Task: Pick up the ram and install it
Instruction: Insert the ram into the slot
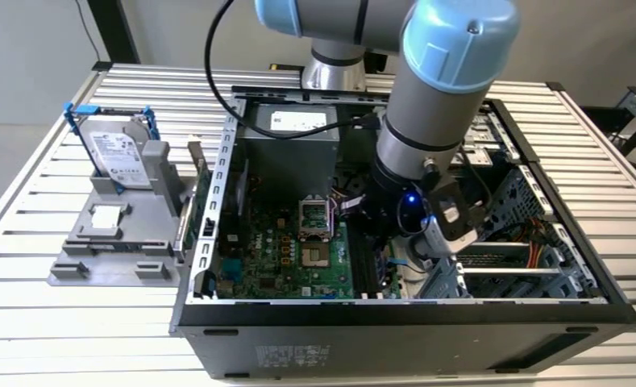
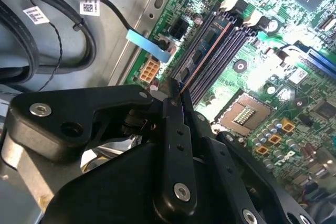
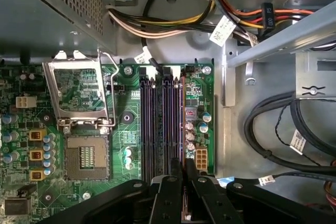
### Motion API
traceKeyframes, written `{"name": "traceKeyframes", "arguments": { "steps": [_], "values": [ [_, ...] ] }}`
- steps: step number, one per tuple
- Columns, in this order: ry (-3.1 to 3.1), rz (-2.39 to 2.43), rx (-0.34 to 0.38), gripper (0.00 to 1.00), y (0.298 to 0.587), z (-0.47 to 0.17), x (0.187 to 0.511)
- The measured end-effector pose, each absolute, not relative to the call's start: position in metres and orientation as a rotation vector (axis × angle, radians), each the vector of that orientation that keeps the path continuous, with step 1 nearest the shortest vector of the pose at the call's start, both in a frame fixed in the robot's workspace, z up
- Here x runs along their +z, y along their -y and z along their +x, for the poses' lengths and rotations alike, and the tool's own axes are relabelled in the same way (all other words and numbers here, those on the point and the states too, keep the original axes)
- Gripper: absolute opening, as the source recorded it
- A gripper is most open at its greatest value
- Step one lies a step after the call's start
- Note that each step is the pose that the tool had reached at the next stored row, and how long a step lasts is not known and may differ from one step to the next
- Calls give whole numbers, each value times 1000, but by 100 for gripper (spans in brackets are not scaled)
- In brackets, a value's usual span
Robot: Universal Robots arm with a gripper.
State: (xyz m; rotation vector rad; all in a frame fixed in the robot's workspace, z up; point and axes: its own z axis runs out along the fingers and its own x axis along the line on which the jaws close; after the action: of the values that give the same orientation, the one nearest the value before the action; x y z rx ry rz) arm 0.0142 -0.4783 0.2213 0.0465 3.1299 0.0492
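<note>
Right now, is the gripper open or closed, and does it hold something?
Gripper: closed, holding the ram.

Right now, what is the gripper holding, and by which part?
The gripper pinches the ram by its flat faces at the top edge, over the memory slots.

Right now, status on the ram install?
Gripper shut on ram, seen edge-on. Held down over the memory slots at the motherboard edge; seating not clear. Cables beside the board, none across the slots.
</note>
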Motion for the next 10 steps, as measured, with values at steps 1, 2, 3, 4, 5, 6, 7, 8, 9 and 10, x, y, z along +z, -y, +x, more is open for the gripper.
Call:
{"name": "traceKeyframes", "arguments": {
  "steps": [1, 2, 3, 4, 5, 6, 7, 8, 9, 10],
  "values": [
    [-3130, 46, 49, 0, 478, 14, 221],
    [-3130, 46, 49, 0, 478, 14, 221],
    [-3130, 46, 48, 0, 478, 14, 220],
    [-3130, 46, 48, 0, 478, 14, 219],
    [-3130, 46, 47, 0, 478, 14, 219],
    [-3130, 46, 46, 0, 479, 14, 219],
    [-3130, 46, 45, 0, 479, 14, 219],
    [-3130, 46, 44, 0, 479, 14, 219],
    [-3130, 46, 43, 0, 479, 14, 219],
    [-3130, 46, 41, 0, 479, 14, 218]
  ]
}}
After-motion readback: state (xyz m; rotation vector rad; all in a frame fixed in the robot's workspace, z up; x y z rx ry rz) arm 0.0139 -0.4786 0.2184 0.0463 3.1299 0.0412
